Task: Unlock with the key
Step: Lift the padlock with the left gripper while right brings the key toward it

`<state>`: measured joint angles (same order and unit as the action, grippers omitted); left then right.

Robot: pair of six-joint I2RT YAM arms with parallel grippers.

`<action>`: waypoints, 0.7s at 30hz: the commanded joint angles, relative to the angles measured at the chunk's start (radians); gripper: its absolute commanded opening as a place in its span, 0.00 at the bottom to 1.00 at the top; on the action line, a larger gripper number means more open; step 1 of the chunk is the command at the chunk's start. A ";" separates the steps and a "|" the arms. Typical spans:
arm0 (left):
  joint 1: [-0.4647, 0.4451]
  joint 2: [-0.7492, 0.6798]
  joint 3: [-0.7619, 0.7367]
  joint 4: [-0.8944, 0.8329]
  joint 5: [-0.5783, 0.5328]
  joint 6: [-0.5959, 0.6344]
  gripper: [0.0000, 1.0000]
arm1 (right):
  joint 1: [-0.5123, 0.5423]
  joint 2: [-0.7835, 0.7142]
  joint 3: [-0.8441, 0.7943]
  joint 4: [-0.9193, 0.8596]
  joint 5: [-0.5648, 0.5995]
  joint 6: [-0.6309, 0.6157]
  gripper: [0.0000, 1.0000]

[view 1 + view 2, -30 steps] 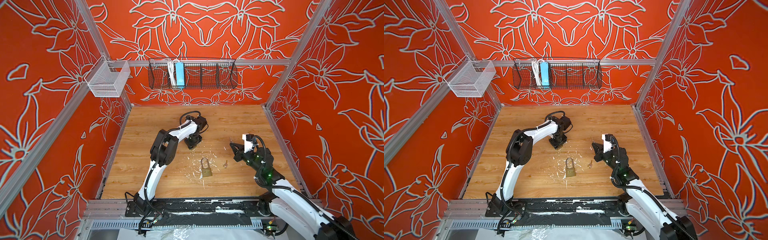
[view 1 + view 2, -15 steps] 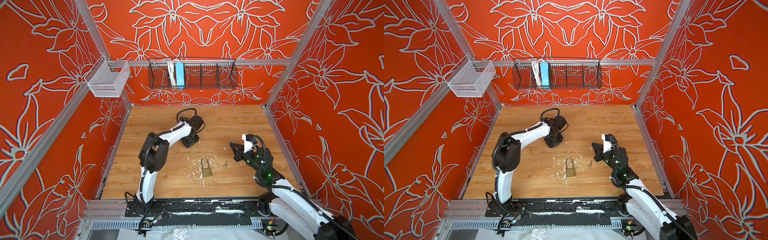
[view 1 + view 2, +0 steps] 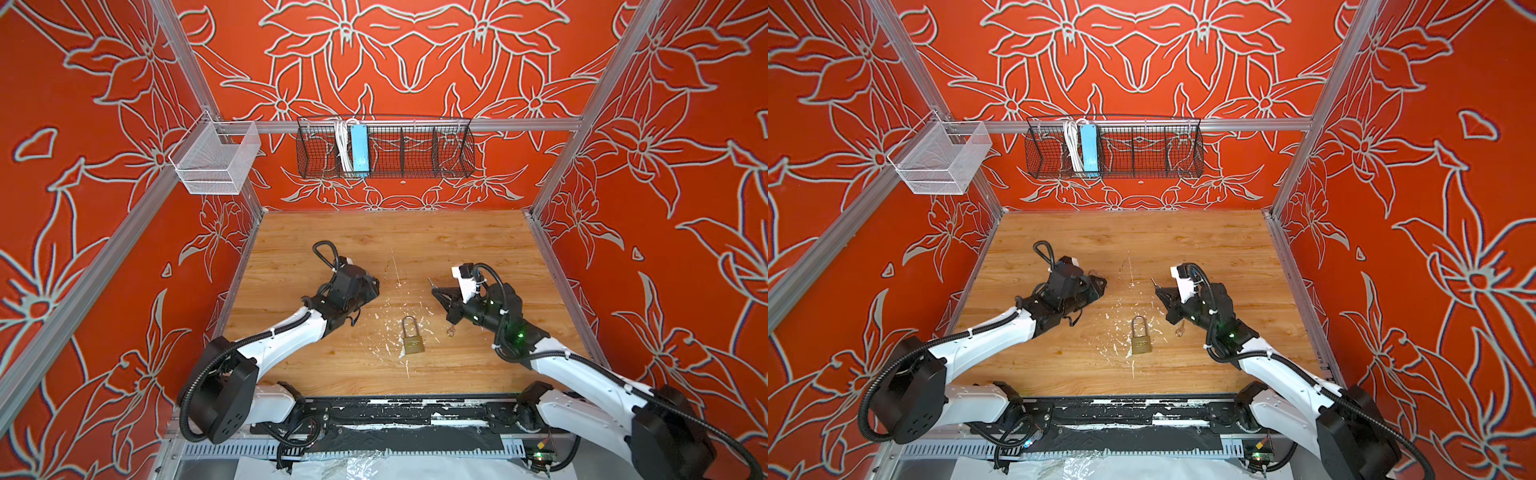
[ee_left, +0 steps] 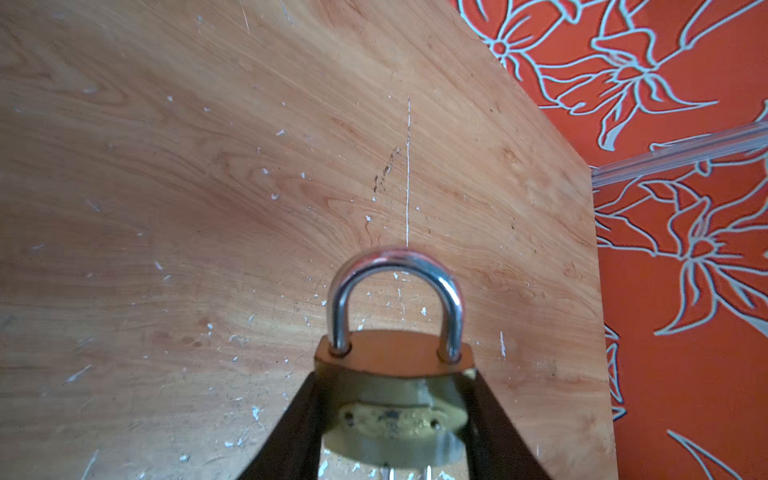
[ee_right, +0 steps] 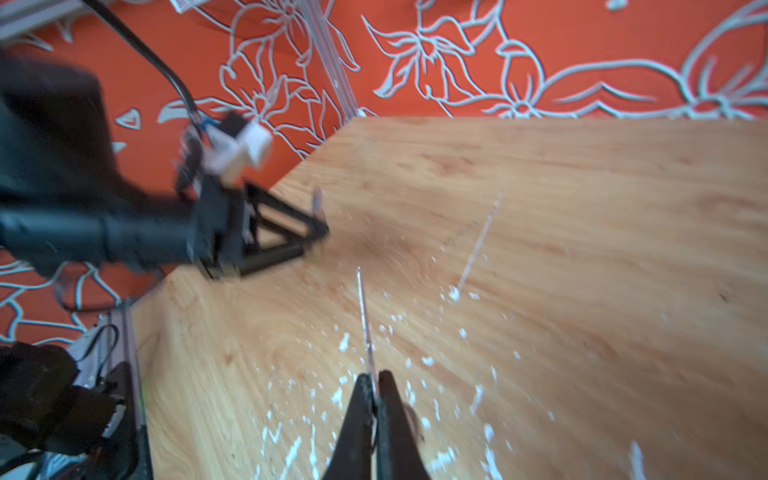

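Note:
My left gripper (image 4: 395, 374) is shut on the brass body of a padlock (image 4: 395, 395). Its silver shackle (image 4: 395, 266) is closed and points away from the fingers. In both top views this gripper (image 3: 372, 286) (image 3: 1098, 286) hovers left of the table's middle. My right gripper (image 5: 374, 376) is shut on a key (image 5: 363, 316), whose thin blade sticks out past the fingertips toward the left gripper (image 5: 316, 232). The right gripper (image 3: 436, 293) (image 3: 1160, 292) sits a short way right of the left one. A second brass padlock (image 3: 412, 341) (image 3: 1141, 344) lies flat on the table between the arms.
A loose key on a ring (image 3: 450, 331) (image 3: 1179, 331) lies right of the flat padlock, under the right gripper. White flecks (image 3: 386, 328) dot the wooden table (image 3: 415, 237). A black wire basket (image 3: 384, 151) and a white mesh basket (image 3: 212, 162) hang on the walls.
The left arm's elbow has dropped low and to the left, and its gripper has shifted a little left and toward the front with the padlock. The right arm has moved a little left.

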<state>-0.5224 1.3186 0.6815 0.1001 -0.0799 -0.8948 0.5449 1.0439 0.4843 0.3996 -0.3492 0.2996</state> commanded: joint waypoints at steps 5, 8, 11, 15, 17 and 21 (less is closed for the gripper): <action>0.005 -0.020 -0.053 0.331 0.013 -0.047 0.00 | 0.015 0.237 0.148 0.080 -0.025 -0.049 0.00; 0.005 -0.054 -0.131 0.410 -0.021 -0.095 0.00 | 0.023 0.272 0.085 0.221 -0.035 -0.035 0.00; 0.005 -0.081 -0.157 0.458 -0.068 -0.081 0.00 | 0.034 0.239 0.038 0.253 -0.033 -0.015 0.00; -0.004 -0.051 -0.136 0.475 -0.105 -0.051 0.00 | 0.076 0.185 0.034 0.181 0.006 -0.079 0.00; -0.011 -0.008 -0.142 0.551 -0.090 -0.015 0.00 | 0.080 0.185 0.034 0.180 0.022 -0.083 0.00; -0.023 0.034 -0.177 0.647 -0.067 -0.068 0.00 | 0.085 0.201 0.033 0.192 -0.003 -0.071 0.00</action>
<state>-0.5362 1.3396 0.5159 0.5877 -0.1410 -0.9413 0.6231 1.2396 0.5201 0.5678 -0.3527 0.2432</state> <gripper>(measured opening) 0.458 0.059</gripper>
